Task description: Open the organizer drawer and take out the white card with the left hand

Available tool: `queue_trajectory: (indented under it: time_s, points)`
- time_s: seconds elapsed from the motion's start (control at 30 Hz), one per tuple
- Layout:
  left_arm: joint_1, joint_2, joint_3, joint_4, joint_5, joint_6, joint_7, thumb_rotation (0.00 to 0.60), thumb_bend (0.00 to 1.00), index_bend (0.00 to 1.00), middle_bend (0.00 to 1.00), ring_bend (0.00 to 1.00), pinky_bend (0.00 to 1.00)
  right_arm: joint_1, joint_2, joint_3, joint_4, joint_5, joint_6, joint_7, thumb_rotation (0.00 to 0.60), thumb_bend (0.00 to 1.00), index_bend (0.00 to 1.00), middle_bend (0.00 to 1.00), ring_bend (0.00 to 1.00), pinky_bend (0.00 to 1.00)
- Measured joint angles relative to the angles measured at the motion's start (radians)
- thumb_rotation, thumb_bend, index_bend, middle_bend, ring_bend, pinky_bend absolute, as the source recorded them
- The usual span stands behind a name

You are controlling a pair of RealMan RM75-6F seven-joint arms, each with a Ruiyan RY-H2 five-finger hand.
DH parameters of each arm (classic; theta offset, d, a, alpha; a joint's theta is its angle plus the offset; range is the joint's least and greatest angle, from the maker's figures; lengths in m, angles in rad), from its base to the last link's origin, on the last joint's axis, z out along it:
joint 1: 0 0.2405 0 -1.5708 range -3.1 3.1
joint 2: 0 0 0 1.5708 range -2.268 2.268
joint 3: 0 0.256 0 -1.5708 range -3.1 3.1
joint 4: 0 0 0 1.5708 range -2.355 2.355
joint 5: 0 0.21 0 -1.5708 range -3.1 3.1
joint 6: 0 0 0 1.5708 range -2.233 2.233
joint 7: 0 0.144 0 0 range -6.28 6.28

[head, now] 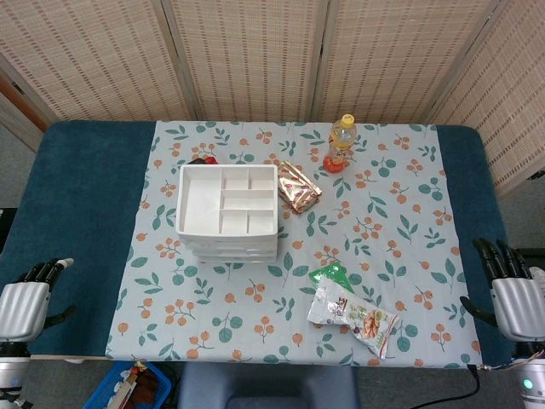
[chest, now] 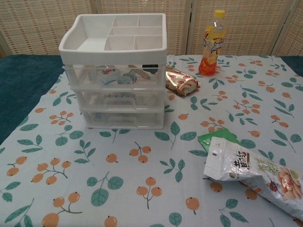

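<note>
Organizer [head: 228, 213] sits left of centre on leaf-print cloth [head: 409, 221] over desk [head: 85, 196]; all drawers [chest: 122, 100] closed. White card not discernible through clear fronts. Left hand [head: 27, 300] raised at desk edge, well left of organizer, fingers extended, holding nothing. Right hand [head: 511, 294] far right of organizer, fingers apart, empty. Orange bottle [head: 341, 143] behind-right of organizer, snack bag [head: 351, 313] front-right.

Lighting was bright, even and diffuse in both views; shadows were soft and short beneath the organizer [head: 228, 211] and the bottle [chest: 211, 43]. Faint glare sat on the snack packet [chest: 253, 172]. Head view was slightly soft; chest view was sharp, with little edge distortion.
</note>
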Motion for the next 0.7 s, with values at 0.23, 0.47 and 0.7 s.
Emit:
queue_trajectory:
  time_s: [0.23,0.47,0.7]
  points:
    - [0.001,-0.002,0.002,0.005,0.005,0.002,-0.012,0.6,0.08,0.24,0.27,0.27,0.43,-0.004,0.003,0.0,-0.006,-0.008,0.011,-0.004,0.6,0.2,0.0,0.07,0.0,0.09]
    - [-0.002,-0.002,-0.002,0.011,-0.002,-0.005,-0.053,0.6,0.08,0.25,0.27,0.27,0.43,-0.011,0.013,0.003,-0.017,-0.013,0.032,0.0,0.6,0.2,0.0,0.07,0.0,0.09]
    - [-0.025,0.003,0.002,0.004,0.025,-0.044,-0.188,0.6,0.08,0.25,0.27,0.29,0.52,-0.008,0.037,0.017,-0.039,-0.026,0.048,0.001,0.6,0.2,0.0,0.07,0.0,0.09]
